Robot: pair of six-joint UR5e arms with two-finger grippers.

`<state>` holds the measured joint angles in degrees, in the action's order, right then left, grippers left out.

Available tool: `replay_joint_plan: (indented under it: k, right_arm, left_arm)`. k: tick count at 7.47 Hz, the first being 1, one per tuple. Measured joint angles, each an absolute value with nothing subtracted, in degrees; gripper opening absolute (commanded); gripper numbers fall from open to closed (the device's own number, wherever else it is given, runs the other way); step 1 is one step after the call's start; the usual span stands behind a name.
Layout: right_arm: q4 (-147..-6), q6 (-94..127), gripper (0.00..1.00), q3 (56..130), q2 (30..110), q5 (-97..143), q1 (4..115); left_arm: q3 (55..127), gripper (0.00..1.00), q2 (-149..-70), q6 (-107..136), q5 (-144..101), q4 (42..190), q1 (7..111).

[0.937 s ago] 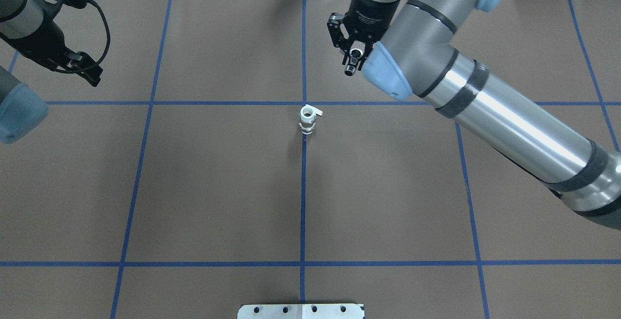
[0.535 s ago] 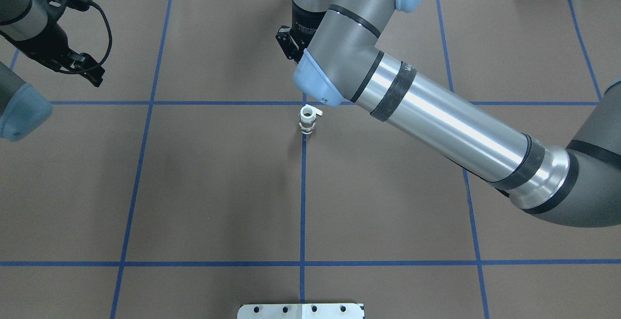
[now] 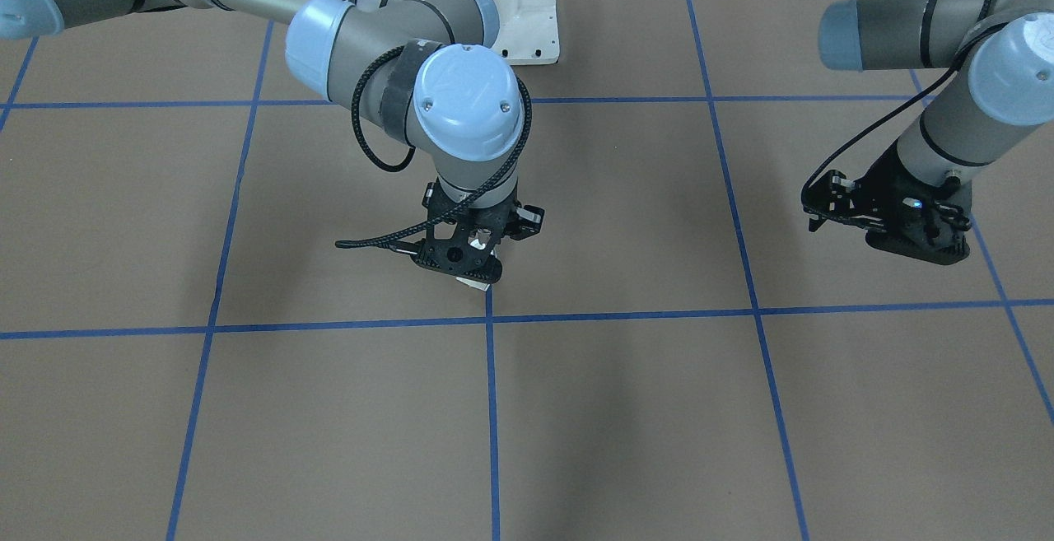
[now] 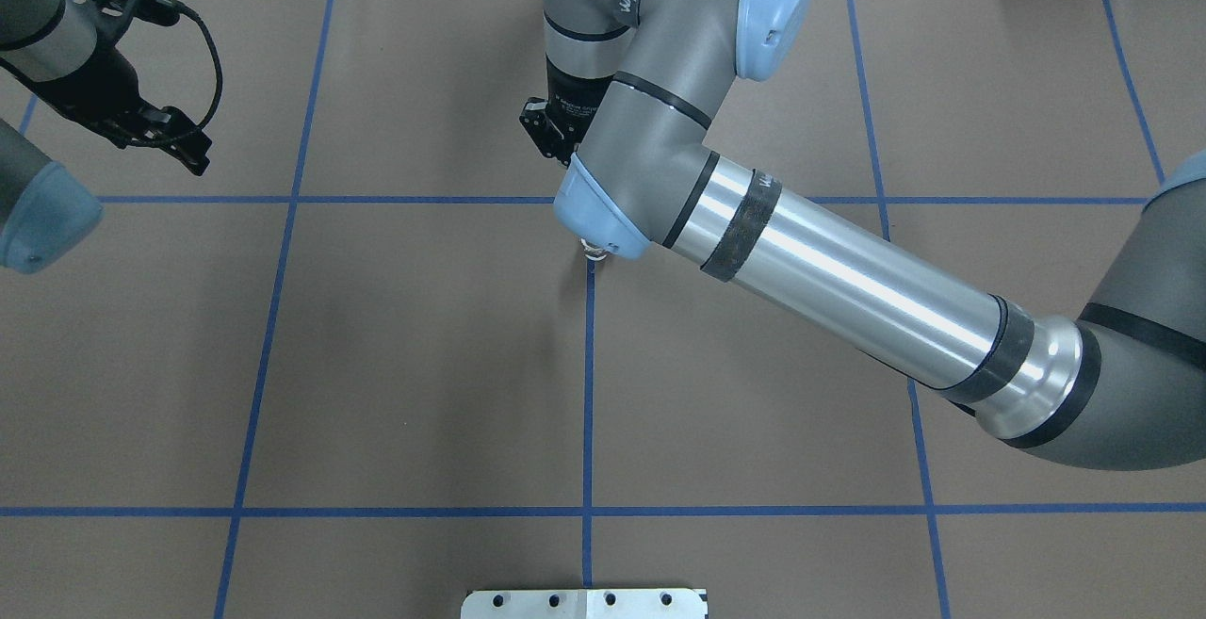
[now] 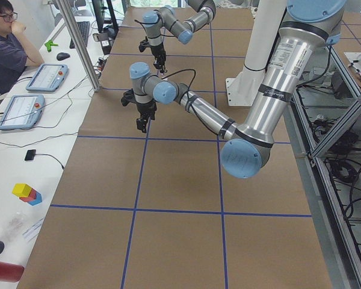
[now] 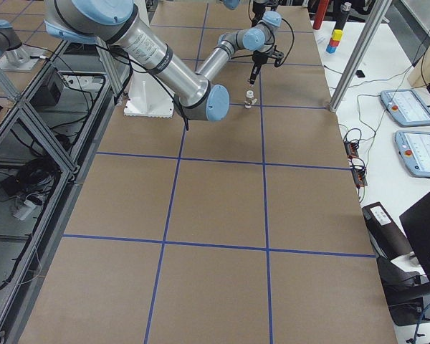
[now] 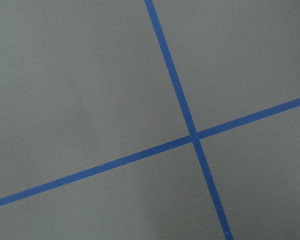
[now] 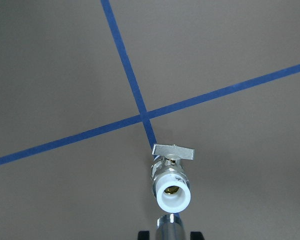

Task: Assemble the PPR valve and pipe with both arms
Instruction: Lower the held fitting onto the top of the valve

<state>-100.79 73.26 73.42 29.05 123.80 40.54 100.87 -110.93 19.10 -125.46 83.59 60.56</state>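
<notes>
- Gripping the pipe [image 8: 171, 226] in the right claw [image 8: 169, 235], black fingers [image 8: 142, 234] clamped on either side of the shiny silvery shaft, nose pointing down.
- Hovering that pipe just above the PPR valve [image 8: 173, 189], close to the open white collar, though a touch off-centre in the right wrist view.
- Looks apart rather than touching from the right-side camera.
- Spotting the valve upright on the tabletop [image 4: 424, 365], collar up, silvery middle below, flat lever [image 8: 173, 149] sticking out sideways.
- Placing it right on a blue tape line [image 8: 124, 60], just beside a crossing near the tabletop's middle.
- Seeing very little of it from overhead: mostly hidden under the right arm [image 4: 848, 280], with just a sliver showing beneath the light-blue joint cap [image 4: 594, 219].
- Finding the left arm [image 4: 38, 35] off at the far left of the tabletop, with the left claw [image 4: 188, 153] hanging over the brown cover, well apart from valve and pipe.
- Cannot tell open from closed on that left claw, caught only side-on in the outside views.
- Getting only brown cover and one tape crossing from the left wrist view.
- Noting a person [image 5: 6, 48] seated at a side desk in the left-side view, two tablets [image 5: 21, 108] lying in front.
</notes>
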Motion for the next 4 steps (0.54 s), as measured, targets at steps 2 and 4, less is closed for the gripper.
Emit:
replay_joint_plan:
  k: [2,4]
  right_arm:
    - [-99.8,72.7,0.00,73.2,30.0,123.5,40.5]
    - [-99.1,72.5,0.00,73.1,30.4,123.5,40.5]
  left_arm:
    - [100.8,1.00,-111.0,19.3,-125.5,83.6,60.5]
    - [100.7,1.00,-111.0,19.3,-125.6,83.6,60.5]
